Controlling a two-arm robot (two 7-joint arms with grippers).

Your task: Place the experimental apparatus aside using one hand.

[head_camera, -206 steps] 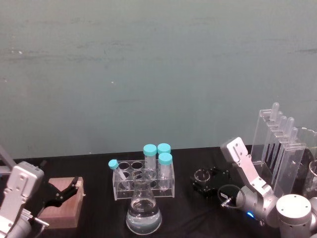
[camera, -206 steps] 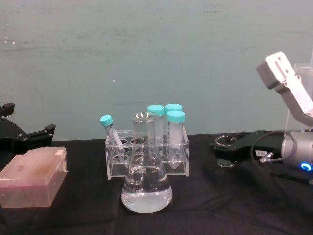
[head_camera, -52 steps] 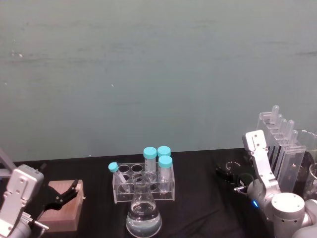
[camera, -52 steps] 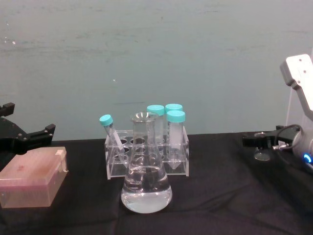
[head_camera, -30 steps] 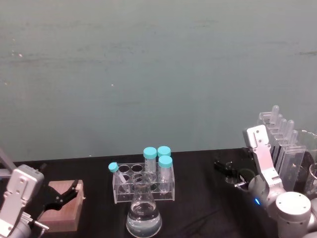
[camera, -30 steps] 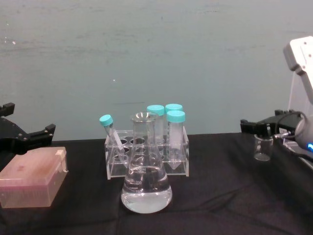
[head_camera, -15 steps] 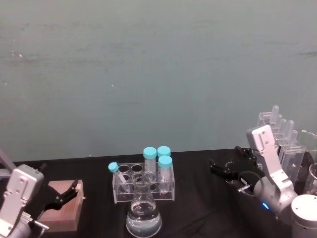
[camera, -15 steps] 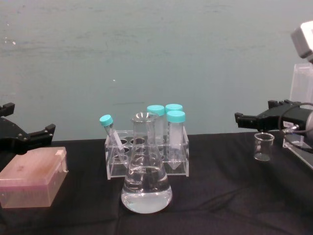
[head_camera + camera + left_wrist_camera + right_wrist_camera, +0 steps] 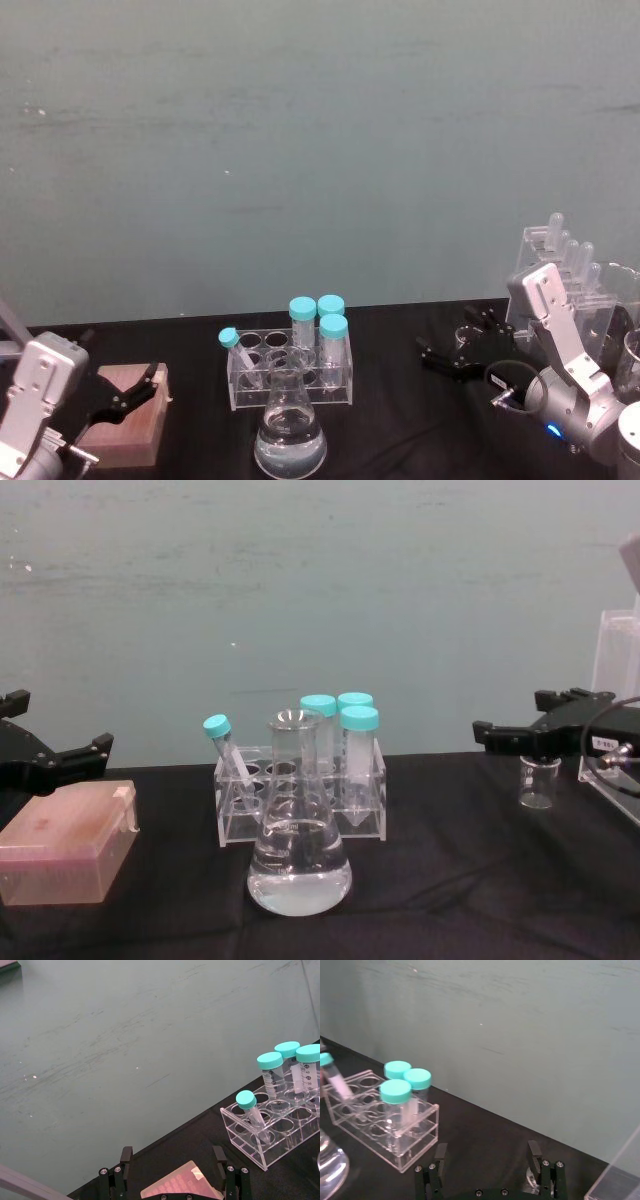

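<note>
The small glass beaker (image 9: 540, 781) stands upright on the black table just left of the tall acrylic stand (image 9: 612, 670) with pipettes (image 9: 570, 255). My right gripper (image 9: 512, 715), the working hand, hovers open just above and left of the beaker, touching nothing. In the head view the gripper (image 9: 462, 340) sits around the beaker (image 9: 468, 337). The right wrist view shows the open gripper (image 9: 487, 1152) with a bit of glass beside one finger. The conical flask (image 9: 298, 850) with clear liquid stands at front centre. My left gripper (image 9: 55, 725) rests open at far left.
A clear tube rack (image 9: 300, 785) with teal-capped tubes stands behind the flask. A pink box (image 9: 65, 840) lies under the left gripper (image 9: 171, 1160). More glassware (image 9: 630, 360) shows at the right edge. Bare black cloth (image 9: 440, 860) lies between flask and beaker.
The right gripper set the beaker down beside the acrylic stand, opened, and rose and drew back to the left. The left arm has not moved.
</note>
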